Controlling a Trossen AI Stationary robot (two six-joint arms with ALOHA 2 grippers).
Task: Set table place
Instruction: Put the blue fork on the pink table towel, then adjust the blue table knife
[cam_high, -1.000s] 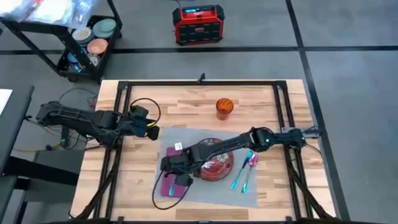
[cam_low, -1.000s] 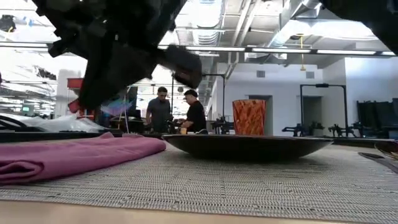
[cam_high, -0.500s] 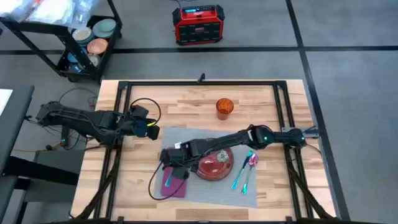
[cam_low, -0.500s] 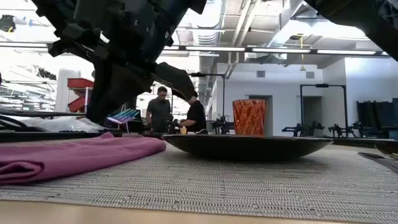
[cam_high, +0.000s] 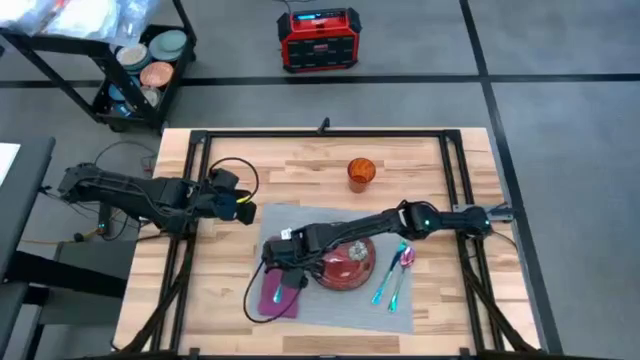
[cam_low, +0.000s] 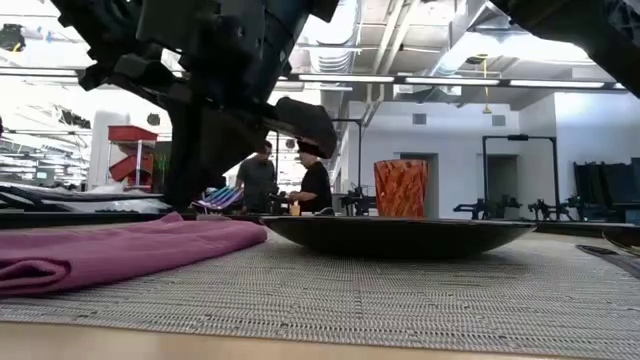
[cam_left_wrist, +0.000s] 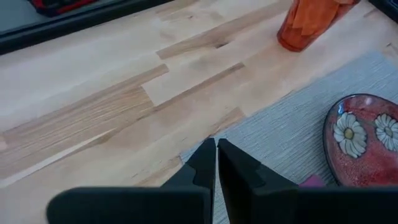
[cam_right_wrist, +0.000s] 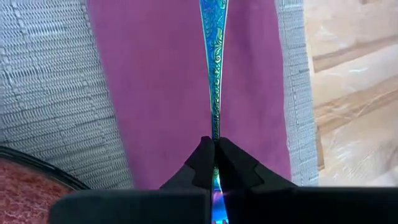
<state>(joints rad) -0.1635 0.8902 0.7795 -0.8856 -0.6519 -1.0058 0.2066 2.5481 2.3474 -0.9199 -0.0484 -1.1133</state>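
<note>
Wooden counter, your tally: placemat, plate, cup, napkin, two utensils set; right claw clamps iridescent piece over napkin, unplaced; left claw idle, closed.

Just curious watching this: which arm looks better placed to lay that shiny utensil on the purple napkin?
The right: its pincer grips the utensil above the napkin. The left pincer waits off the placemat.

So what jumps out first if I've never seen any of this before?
Probably the right claw, stretched across the red flowered plate and pinching a rainbow-coloured utensil handle over the purple napkin on the grey placemat. Next, the orange glass standing alone farther back on the wooden table.
</note>
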